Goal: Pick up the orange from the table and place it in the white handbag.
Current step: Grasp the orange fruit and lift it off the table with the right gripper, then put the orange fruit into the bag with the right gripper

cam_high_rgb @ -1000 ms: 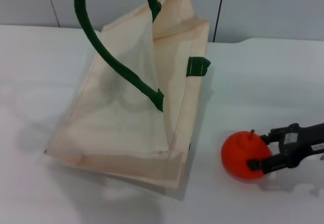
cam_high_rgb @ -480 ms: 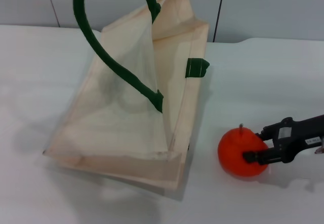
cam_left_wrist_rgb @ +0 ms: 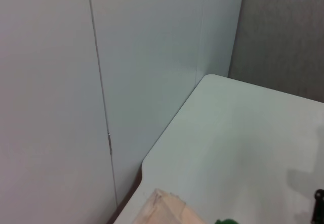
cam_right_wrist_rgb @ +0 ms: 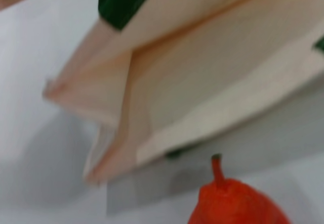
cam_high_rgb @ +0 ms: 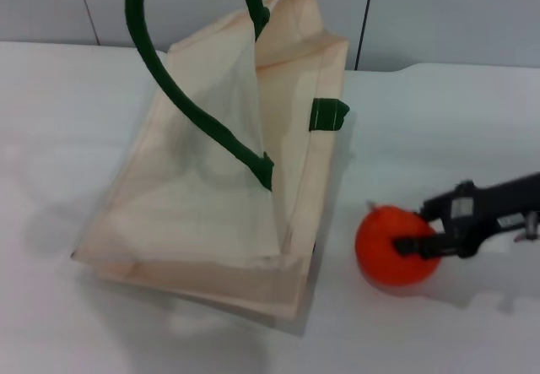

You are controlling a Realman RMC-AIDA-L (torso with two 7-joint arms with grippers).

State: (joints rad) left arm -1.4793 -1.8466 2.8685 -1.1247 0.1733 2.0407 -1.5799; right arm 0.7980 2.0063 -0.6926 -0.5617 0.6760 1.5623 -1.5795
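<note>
Orange [cam_high_rgb: 386, 246] is just above the table [cam_high_rgb: 439, 138] at four o'clock from the white handbag [cam_high_rgb: 211, 197], just beside it, clenched between the right gripper's [cam_high_rgb: 413, 232] black fingers.

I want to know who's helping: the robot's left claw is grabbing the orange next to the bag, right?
Not quite: it's the right claw grabbing the orange, which is indeed next to the white handbag. The head view shows it.
</note>
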